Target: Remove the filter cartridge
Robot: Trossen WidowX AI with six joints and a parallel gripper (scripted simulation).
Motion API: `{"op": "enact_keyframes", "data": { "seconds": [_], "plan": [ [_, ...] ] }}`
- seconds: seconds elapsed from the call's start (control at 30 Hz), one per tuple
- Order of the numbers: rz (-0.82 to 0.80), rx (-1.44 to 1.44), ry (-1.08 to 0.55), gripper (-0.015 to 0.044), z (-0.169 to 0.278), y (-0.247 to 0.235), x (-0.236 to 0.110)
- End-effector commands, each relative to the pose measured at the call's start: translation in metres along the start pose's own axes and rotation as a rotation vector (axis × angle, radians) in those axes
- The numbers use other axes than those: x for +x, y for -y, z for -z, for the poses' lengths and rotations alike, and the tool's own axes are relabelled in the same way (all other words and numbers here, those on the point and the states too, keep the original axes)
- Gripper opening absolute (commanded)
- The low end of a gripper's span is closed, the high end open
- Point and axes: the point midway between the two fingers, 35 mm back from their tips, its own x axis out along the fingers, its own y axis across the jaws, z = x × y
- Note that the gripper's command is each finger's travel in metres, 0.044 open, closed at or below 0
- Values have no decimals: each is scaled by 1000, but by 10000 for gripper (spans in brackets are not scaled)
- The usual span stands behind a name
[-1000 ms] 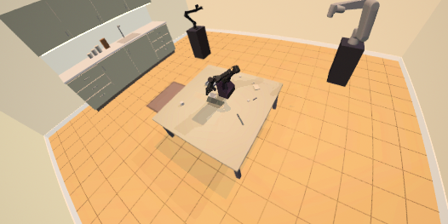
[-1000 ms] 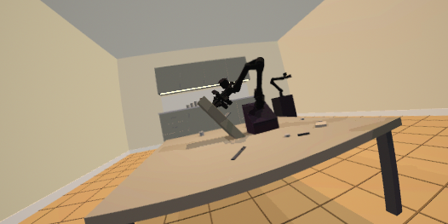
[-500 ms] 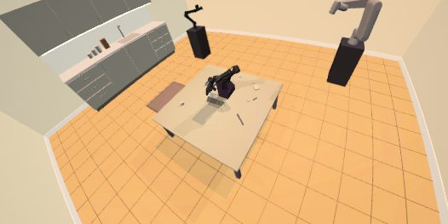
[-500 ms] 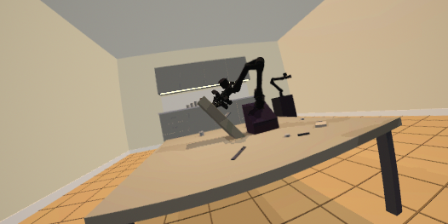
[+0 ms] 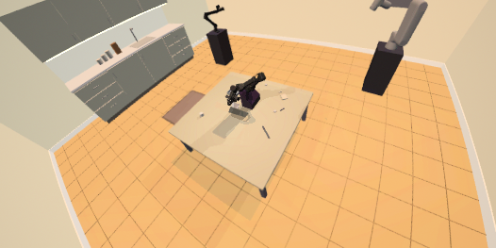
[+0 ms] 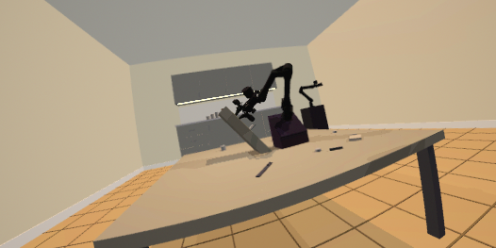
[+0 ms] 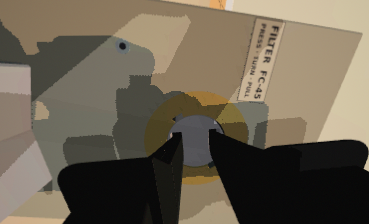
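Two tool fingers clamp filter cartridge (image 7: 196,131) in panel (image 7: 305,75).

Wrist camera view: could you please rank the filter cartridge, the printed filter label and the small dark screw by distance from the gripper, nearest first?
1. Filter cartridge: grey disc inside the yellow ring, with the gripper shut on its face.
2. Filter label: on the service panel, up and to the right of the cartridge.
3. Small dark screw: toward the panel's upper left, farthest.
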Motion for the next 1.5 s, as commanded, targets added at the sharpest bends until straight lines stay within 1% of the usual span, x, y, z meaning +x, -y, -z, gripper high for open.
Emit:
{"op": "enact_keyframes", "data": {
  "seconds": [0.0, 1.0, 1.17, 1.47],
  "plan": [
    [-7, 154, -4, 0, 0, -1, 3],
    [-4, 1200, -8, 0, 0, 0, 2],
    [-5, 1150, -10, 0, 1, 0, -1],
    [-12, 1104, -22, 0, 4, 1, -42]
  ]
}}
